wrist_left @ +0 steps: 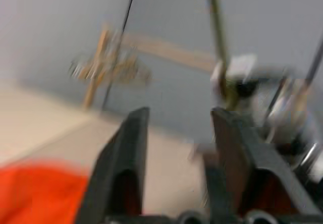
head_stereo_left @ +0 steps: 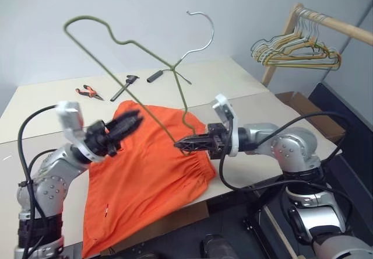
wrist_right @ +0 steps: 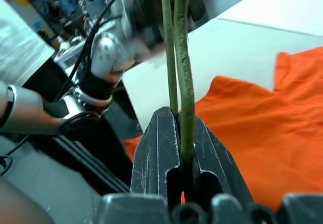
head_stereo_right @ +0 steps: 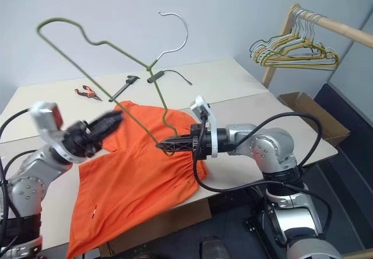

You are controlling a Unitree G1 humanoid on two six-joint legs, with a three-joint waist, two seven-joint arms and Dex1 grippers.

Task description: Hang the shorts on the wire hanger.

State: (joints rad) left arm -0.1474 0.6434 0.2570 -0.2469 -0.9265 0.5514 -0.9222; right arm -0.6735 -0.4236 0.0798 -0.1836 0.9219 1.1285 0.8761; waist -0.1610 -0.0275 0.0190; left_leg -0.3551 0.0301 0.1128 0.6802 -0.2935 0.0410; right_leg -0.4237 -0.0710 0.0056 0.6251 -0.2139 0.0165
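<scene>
Shorts (head_stereo_left: 145,171) lie flat on the table (head_stereo_left: 245,104), directly below both grippers, with the gathered waistband under the right gripper (head_stereo_left: 179,144) and the lower part of the garment draped over the near table edge. The right gripper is clamped on the wire hanger (head_stereo_left: 116,40), its two fingers closed together on the wire at one notched shoulder; the right wrist view shows the wire seated between the closed pads. From that grip the hanger rises up and away, tilted, its silvery hook uppermost and the far shoulder high above the left gripper (head_stereo_left: 131,120). The left gripper is well above the shorts, jaws apart and empty, and touches neither fabric nor wire as far as the views show. Judged step: the hanger is secured in one hand and the shorts are not yet picked up. The next move calls for the left gripper to descend onto the fabric, pinch a section near the waistband, lift it and pass it over the hanger's long bar. The long bar slants across the space between the grippers and may obstruct the left gripper's approach. Beyond the grippers, on the far tabletop, lie orange-handled pliers (head_stereo_left: 88,92), a dark tool (head_stereo_left: 125,86) and a dark cylinder (head_stereo_left: 156,76). Farther off, beyond the right arm, a bunch of hangers (head_stereo_left: 294,52) hangs from a wooden rail (head_stereo_left: 335,24).
</scene>
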